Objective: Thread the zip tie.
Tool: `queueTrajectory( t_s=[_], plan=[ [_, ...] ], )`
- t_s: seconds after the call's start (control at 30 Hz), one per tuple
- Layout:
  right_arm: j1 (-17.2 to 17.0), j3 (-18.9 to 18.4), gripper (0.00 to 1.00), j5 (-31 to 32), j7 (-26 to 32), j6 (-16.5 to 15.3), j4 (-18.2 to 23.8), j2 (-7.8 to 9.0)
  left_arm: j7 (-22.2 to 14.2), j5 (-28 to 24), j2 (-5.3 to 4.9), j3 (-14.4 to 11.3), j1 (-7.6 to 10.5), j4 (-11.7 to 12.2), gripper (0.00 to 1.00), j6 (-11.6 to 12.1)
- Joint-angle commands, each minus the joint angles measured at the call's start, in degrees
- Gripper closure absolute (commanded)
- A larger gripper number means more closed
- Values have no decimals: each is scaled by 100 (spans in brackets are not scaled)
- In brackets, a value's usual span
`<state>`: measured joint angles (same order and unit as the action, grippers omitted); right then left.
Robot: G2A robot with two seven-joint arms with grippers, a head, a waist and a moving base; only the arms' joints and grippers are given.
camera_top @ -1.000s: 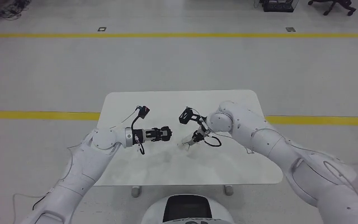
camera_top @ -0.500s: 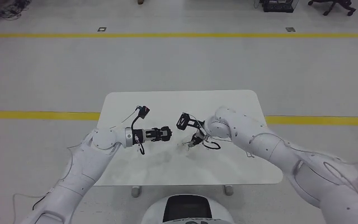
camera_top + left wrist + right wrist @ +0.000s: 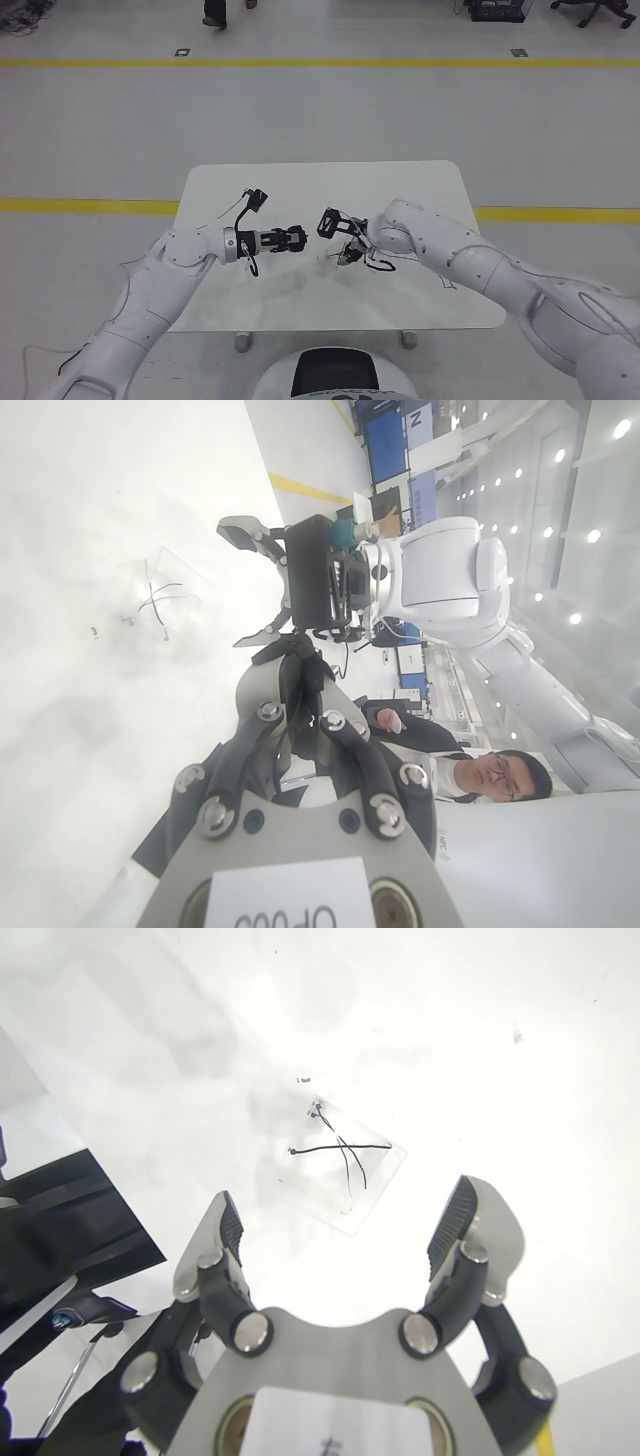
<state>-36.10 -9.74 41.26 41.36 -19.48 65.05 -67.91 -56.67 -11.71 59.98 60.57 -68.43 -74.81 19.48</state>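
Your zip ties (image 3: 345, 1155) are thin black strands, about three, crossed in an X on a clear square sheet (image 3: 385, 1178) that lies flat near the middle of the worktop (image 3: 420, 180). The right hand (image 3: 345, 1193) hangs above them, fingers spread wide and holding nothing. The left hand (image 3: 298, 238), at its 9 o'clock, is pinched closed. The right wrist view shows you each tie's small head. The left wrist view shows a thin black strand (image 3: 292, 710) between the closed fingers, though you cannot tell what it is.
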Motion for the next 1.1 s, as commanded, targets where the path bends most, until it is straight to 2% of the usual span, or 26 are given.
queueTrajectory(
  t_s=[0.0, 0.53, 0.57, 0.63, 0.67, 0.73, 0.77, 0.9, 1.07],
  plan=[
    [2, 0, 0, -2, 1, 0, -2, -1, 0, 0, 0, 0, 0, 0, 100, 0],
    [-166, 0, 0, -88, -198, 0, -137, -12, 0, 0, 0, 0, 0, 0, 100, 0],
    [-172, 0, 2, -90, -201, 0, -145, -13, 0, 0, 0, 0, 0, 0, 100, 0],
    [-192, 0, 22, -85, -211, 0, -160, -12, 0, 0, 0, 0, 0, 0, 100, 0],
    [-202, 0, 27, -84, -223, 0, -164, -9, 0, 0, 0, 0, 0, 0, 100, 0],
    [-227, 0, 44, -76, -254, 0, -152, 4, 0, 0, 0, 0, 0, 0, 100, 0],
    [-237, 0, 48, -84, -268, 0, -157, 13, 0, 0, 0, 0, 0, 0, 100, 0],
    [-259, 0, 55, -149, -311, 0, -166, 47, 0, 0, 0, 0, 0, 0, 100, 0],
    [-280, 0, 56, -141, -314, 0, -164, 43, 0, 0, 0, 0, 0, 0, 100, 0]
  ],
)
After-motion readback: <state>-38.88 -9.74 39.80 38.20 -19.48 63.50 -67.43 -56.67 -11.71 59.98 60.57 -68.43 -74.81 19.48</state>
